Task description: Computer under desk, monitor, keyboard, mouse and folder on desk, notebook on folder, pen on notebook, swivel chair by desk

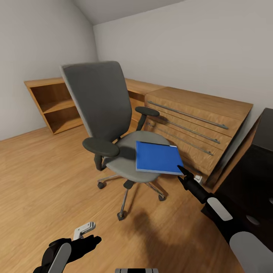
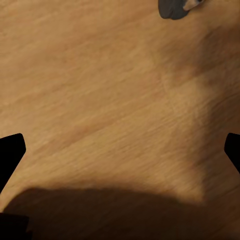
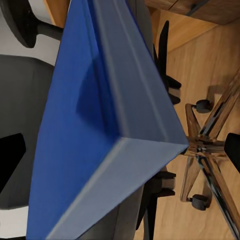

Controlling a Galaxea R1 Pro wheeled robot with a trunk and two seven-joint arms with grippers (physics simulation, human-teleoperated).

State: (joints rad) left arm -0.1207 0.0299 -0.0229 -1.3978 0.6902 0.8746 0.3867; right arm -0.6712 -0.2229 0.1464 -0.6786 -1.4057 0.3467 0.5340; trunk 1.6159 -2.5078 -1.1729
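The swivel chair [image 1: 113, 125] stands on the light wood floor [image 1: 45, 182] with its tall back toward a low open shelf unit [image 1: 55, 104]. Just behind its seat is a wooden drawer unit with long metal bar handles [image 1: 189, 125], and a black cabinet [image 1: 250, 170] stands near the chair on the side of the right arm. The blue folder [image 1: 157, 157] lies flat on the chair seat, its near corner overhanging the seat edge.

The right end effector [image 1: 182, 171] sits at that overhanging corner (the right wrist view shows the folder's [image 3: 95, 140] pale edge close up, with both fingers spread wide either side of it, and the chrome star base [image 3: 205, 150] and castors below). The left end effector [image 1: 89, 239] hangs low, well apart from the chair, fingers spread over bare floor [image 2: 100, 100].
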